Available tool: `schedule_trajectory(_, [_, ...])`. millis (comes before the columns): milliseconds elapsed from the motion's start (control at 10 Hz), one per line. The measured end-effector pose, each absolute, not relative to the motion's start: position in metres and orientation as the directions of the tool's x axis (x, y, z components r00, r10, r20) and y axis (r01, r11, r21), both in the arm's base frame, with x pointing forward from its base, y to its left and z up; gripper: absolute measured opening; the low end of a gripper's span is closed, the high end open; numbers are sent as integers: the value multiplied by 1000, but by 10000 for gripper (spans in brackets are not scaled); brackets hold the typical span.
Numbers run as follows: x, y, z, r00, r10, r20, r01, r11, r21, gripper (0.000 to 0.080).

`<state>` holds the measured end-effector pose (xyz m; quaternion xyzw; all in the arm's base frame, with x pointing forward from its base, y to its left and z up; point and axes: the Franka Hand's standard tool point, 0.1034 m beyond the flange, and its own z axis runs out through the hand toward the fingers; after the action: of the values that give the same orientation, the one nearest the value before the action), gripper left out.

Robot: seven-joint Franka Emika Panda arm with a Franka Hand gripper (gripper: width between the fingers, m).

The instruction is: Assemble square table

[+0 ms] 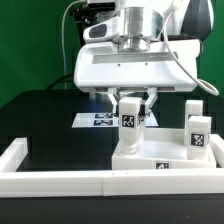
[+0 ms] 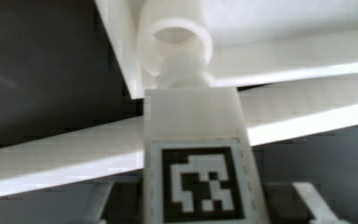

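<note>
I'm fitting a leg [image 1: 129,118] onto the tabletop [image 1: 150,163], which is lying against the rail [image 1: 30,160] at the front. The gripper [image 1: 133,104] is pinching that upright leg, fingers partly closed around it. Next I judge it needs twisting down into its corner hole.

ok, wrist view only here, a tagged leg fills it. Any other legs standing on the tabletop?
Observer: Yes, a second leg stands upright on the tabletop, at the exterior view's right. There may be another behind it.
Operator: Is mine vertical?
Observer: The held leg is upright with the jaws closed on its upper part. I can't tell whether its foot touches the tabletop.
Operator: Where's the marker board?
Observer: The marker board lies flat on the black table behind the held leg, toward the exterior view's left.
</note>
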<state>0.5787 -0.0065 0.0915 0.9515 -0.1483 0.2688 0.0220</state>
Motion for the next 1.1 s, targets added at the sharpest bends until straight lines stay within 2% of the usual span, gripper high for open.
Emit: schedule_trajectory(1100, [570,-7,75,822,-258,508,-290,-957,-17,292])
